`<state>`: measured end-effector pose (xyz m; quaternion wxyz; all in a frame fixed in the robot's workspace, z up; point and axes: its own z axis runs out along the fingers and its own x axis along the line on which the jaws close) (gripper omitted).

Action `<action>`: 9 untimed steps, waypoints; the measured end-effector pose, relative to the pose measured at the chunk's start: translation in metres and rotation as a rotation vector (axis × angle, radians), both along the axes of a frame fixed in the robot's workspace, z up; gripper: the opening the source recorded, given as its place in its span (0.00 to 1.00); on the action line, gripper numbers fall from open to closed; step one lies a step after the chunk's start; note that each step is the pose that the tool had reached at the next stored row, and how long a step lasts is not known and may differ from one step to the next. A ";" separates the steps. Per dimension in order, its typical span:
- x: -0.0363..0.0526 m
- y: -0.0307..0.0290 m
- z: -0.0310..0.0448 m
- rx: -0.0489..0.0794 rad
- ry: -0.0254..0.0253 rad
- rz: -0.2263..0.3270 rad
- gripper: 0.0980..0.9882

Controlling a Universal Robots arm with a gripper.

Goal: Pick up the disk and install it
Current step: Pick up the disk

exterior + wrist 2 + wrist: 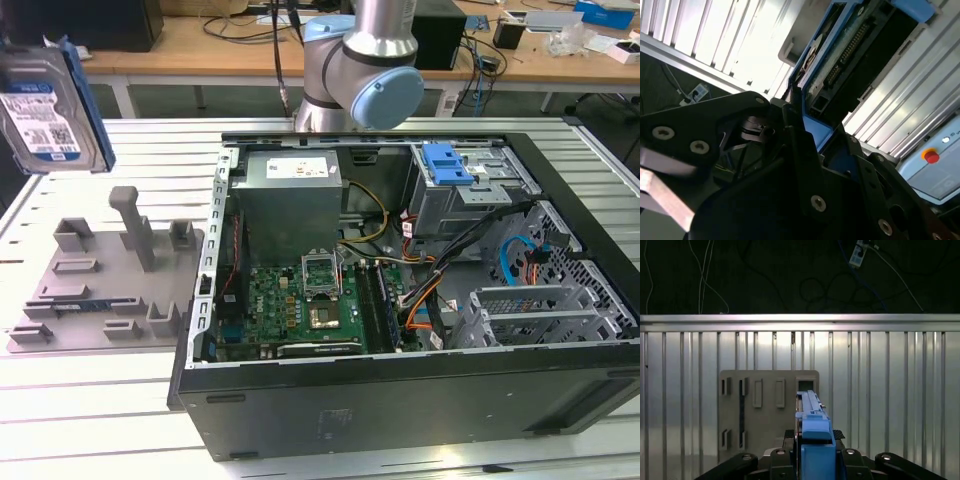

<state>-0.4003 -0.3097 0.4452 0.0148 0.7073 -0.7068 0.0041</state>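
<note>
pincer [815, 440] clamps disk [40, 110] upright over grey fixture [110, 290].

The disk [42, 112], a silver-grey hard drive with a white-and-blue label in a bright blue bracket, stands upright on edge in the air at the exterior view's far left, label facing the camera, one edge clamped in the tool [799, 107].

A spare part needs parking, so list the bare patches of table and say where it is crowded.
Bare table lies at the exterior view's lower left, bordered by the grey fixture tray and the computer case. Another bare strip runs between the tray and the table's far edge. The case interior is crowded with boards and cables. The jaws hold the disk.
</note>
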 end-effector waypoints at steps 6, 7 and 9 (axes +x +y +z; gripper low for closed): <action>0.0000 0.0000 0.0321 -0.003 0.0001 0.000 0.30; 0.0000 0.0000 0.0353 -0.003 0.0000 0.000 0.30; 0.0000 0.0000 0.0391 -0.004 0.0000 0.000 0.30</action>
